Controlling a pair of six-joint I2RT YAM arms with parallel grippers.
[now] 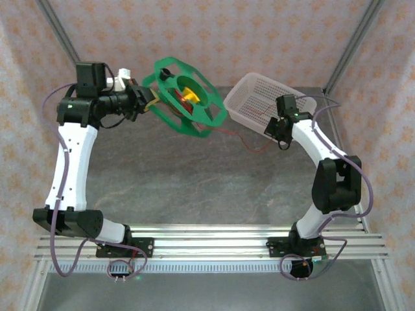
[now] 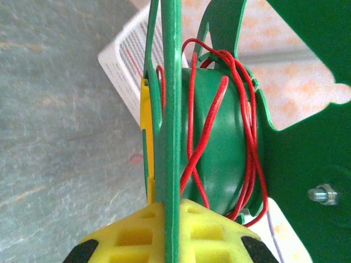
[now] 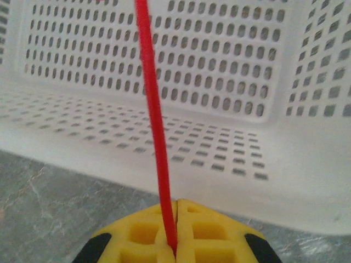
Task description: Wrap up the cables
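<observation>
Cables point(image 3: 158, 137) pinched between closed right fingers point(image 3: 193, 233), left fingers point(image 2: 194, 227) clamped on green spool point(image 2: 227, 164)

One camera looks down from high behind me at the whole table point(image 1: 194, 181), and my two wrist cameras sit very close, both seeing the white basket point(image 3: 230, 87).

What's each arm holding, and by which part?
Left jaws: green spool, clamped on its flange edge. Right jaws: red wire, pinched on the loose stretch off the spool.
</observation>
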